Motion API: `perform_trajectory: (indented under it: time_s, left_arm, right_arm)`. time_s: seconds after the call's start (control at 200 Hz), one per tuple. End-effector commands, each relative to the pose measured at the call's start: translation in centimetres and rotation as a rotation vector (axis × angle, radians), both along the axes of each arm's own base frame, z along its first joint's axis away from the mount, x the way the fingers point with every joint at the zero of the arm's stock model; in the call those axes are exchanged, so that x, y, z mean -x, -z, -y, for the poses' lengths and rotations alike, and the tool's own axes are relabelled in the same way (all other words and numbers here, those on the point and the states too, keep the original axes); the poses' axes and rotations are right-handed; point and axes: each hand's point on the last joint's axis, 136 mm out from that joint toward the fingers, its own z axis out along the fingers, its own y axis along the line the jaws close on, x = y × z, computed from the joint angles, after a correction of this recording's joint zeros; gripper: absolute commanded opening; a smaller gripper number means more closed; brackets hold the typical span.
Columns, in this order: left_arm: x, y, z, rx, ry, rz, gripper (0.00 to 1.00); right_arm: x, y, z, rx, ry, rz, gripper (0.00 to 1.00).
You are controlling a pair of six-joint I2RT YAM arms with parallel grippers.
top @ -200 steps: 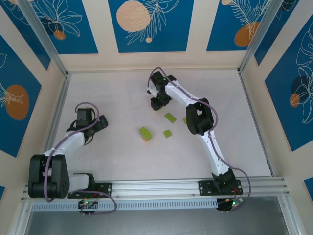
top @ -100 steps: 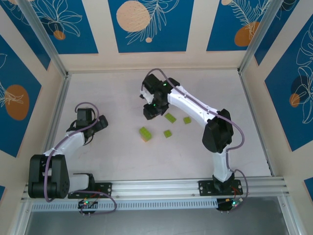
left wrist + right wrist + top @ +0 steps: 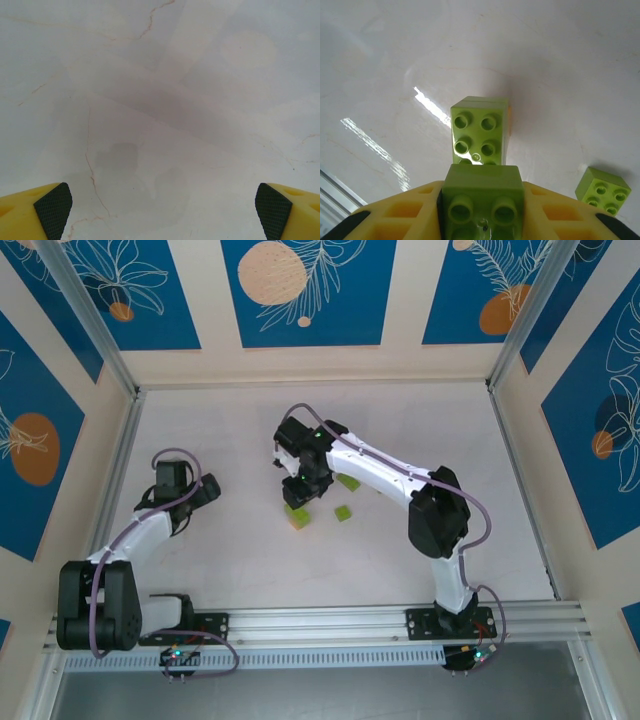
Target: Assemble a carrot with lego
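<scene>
My right gripper is shut on a lime-green lego brick, studs facing the camera. Just beyond and below it on the table stands the partly built carrot, a lime-green brick on top with an orange edge showing along its right side. From above, the right gripper hangs just over this stack. A loose lime-green brick lies to the right. My left gripper is open over bare table, and it rests at the left, well apart from the bricks.
Two loose lime-green bricks lie right of the stack, one close by and one partly under the right forearm. Patterned walls enclose the table on three sides. A metal rail runs along the near edge.
The right arm has swung from the far middle toward the near left with its brick, ending over the stack. The left arm has not moved.
</scene>
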Motion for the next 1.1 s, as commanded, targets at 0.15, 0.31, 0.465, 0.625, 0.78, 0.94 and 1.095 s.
perform_trajectory:
  time_s: [0.15, 0.31, 0.465, 0.625, 0.78, 0.94, 1.095]
  left_arm:
    - [0.0, -0.3, -0.4, 0.011, -0.021, 0.011, 0.97]
    - [0.0, -0.3, -0.5, 0.009, -0.021, 0.009, 0.97]
    - [0.0, -0.2, -0.5, 0.01, -0.021, 0.009, 0.97]
    - [0.0, -0.2, -0.5, 0.009, -0.021, 0.009, 0.97]
    - [0.0, -0.2, -0.5, 0.01, -0.022, 0.009, 0.97]
    - [0.0, -0.1, -0.5, 0.01, -0.021, 0.008, 0.97]
    - [0.0, -0.1, -0.5, 0.009, -0.021, 0.008, 0.97]
  right_arm:
    - [0.8, 1.8, -0.6, -0.005, -0.02, -0.038, 0.37]
    - [1.0, 2.2, -0.9, -0.008, -0.025, -0.048, 0.37]
    - [1.4, 2.6, -1.2, -0.002, -0.034, -0.061, 0.37]
    - [1.7, 3.2, -1.1, 0.015, -0.037, -0.07, 0.37]
    - [1.8, 3.4, -0.9, 0.024, -0.035, -0.072, 0.37]
    - [1.8, 3.6, -0.7, 0.041, -0.031, -0.071, 0.37]
    - [2.2, 4.2, -0.5, 0.062, -0.027, -0.077, 0.37]
